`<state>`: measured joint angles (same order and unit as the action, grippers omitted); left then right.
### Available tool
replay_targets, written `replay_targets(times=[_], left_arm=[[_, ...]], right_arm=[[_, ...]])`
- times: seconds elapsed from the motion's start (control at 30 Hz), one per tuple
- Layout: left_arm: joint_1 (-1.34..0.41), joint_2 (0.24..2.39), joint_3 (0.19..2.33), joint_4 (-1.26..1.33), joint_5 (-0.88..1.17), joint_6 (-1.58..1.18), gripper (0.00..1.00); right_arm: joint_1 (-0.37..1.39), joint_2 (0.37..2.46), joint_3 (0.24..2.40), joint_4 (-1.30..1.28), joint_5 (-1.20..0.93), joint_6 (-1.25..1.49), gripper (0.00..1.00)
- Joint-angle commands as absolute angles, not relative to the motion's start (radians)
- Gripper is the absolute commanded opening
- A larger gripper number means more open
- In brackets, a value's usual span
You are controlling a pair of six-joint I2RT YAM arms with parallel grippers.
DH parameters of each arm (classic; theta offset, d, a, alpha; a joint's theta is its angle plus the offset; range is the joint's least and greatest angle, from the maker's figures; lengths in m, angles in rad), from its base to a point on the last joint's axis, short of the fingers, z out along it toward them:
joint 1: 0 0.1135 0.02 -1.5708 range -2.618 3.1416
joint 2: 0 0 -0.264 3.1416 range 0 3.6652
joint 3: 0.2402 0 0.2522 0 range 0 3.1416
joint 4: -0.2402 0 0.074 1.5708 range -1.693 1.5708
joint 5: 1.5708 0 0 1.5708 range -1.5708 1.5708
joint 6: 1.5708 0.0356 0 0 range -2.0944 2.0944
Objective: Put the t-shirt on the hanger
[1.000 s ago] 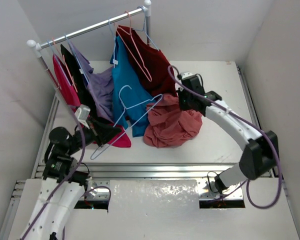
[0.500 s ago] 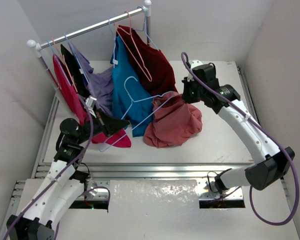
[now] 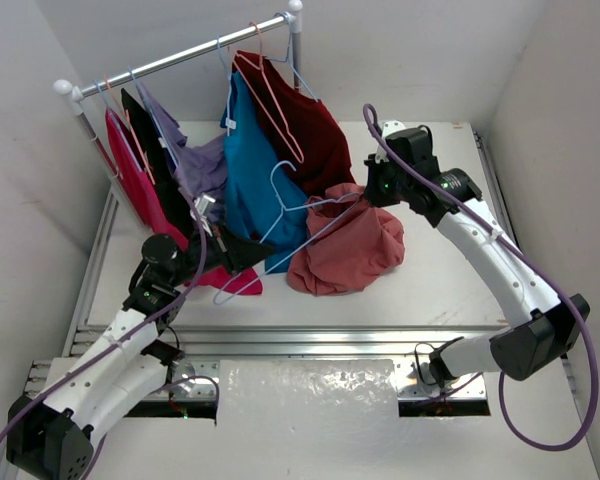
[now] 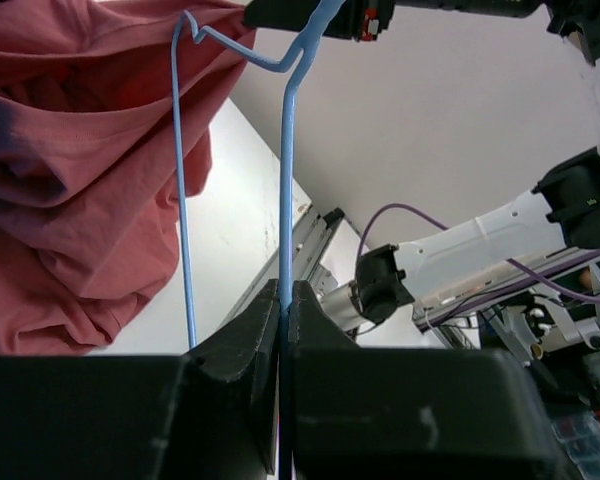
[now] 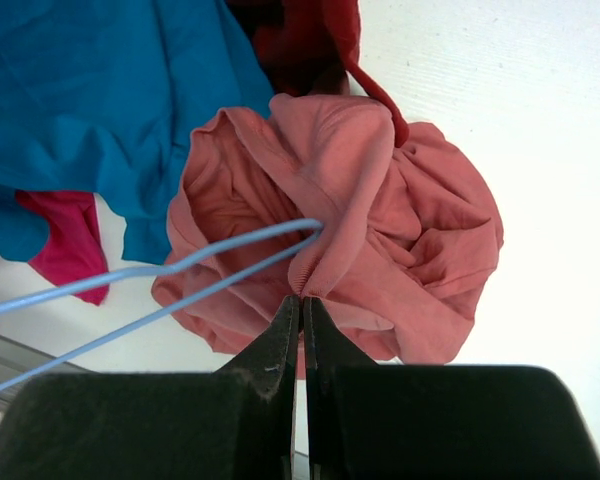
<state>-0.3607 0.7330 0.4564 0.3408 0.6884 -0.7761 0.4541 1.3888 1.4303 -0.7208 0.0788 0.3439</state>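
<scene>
The t-shirt (image 5: pixel 410 230) is salmon-pink, apparently plain; the hanger (image 4: pixel 284 180) pale blue.

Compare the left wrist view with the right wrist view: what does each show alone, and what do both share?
Left wrist only: the left gripper shut on the hanger wire, and the right arm beyond. Right wrist only: the teal shirt and magenta shirt. Both: the hanger and the right gripper pinching the edge of the t-shirt.

No legible txt, labels, nos. — none anywhere.
</scene>
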Motion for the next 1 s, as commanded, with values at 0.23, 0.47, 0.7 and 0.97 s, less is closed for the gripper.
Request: replay_targets(times=[0.23, 0.47, 0.7, 0.97], left_arm=[[-0.371, 0.621, 0.512, 0.226, 0.597, -0.703, 0.00], [-0.371, 0.587, 0.465, 0.193, 0.634, -0.698, 0.00], [-0.374, 0.656, 0.430, 0.277, 0.656, -0.724, 0.00], [-0.442, 0.773, 0.405, 0.440, 0.657, -0.775, 0.00]], right_arm=[[0.442, 1.373, 1.404, -0.741, 0.256, 0.356, 0.00], [0.439, 1.348, 1.371, -0.709, 0.224, 0.371, 0.00], [0.439, 1.341, 1.381, -0.704, 0.222, 0.373, 0.00], [0.437, 1.333, 1.384, -0.690, 0.189, 0.373, 0.00]])
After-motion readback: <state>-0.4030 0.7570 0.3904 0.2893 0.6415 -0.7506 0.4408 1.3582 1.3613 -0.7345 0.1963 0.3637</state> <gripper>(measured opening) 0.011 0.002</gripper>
